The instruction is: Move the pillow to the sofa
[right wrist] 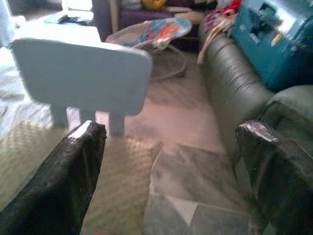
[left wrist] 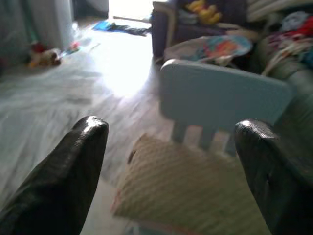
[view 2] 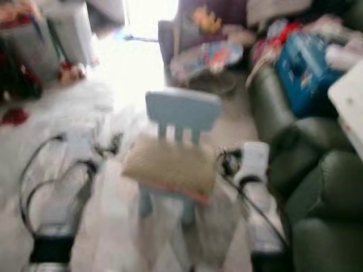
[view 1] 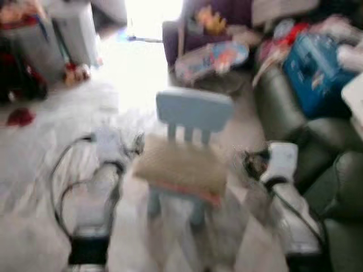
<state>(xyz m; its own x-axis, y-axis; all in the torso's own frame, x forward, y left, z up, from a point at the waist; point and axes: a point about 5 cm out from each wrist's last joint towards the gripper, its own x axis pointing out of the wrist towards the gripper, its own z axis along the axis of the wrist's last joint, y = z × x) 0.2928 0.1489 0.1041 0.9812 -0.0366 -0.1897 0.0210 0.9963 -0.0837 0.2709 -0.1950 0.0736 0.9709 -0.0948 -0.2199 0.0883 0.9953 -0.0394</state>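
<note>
A tan woven pillow (view 1: 180, 164) with a pink lower edge lies on the seat of a small light-blue child's chair (view 1: 194, 110) in front of me. My left gripper (view 1: 136, 144) is raised just left of the pillow, and its black fingers (left wrist: 73, 166) stand wide open with the pillow (left wrist: 190, 188) between and beyond them. My right gripper (view 1: 249, 164) hovers at the pillow's right edge, open too, one finger (right wrist: 63, 176) over the pillow's corner (right wrist: 117, 176). The dark green sofa (view 1: 317, 164) runs along the right. Both eye views are blurred.
A blue case (view 1: 312, 71) and heaped clothes lie on the sofa's far end. A baby bouncer (view 1: 212, 59) and a purple armchair (view 1: 187, 28) stand behind the chair. Toys and bins (view 1: 34, 51) sit at the far left. Pale floor (view 1: 57, 130) lies open to the left.
</note>
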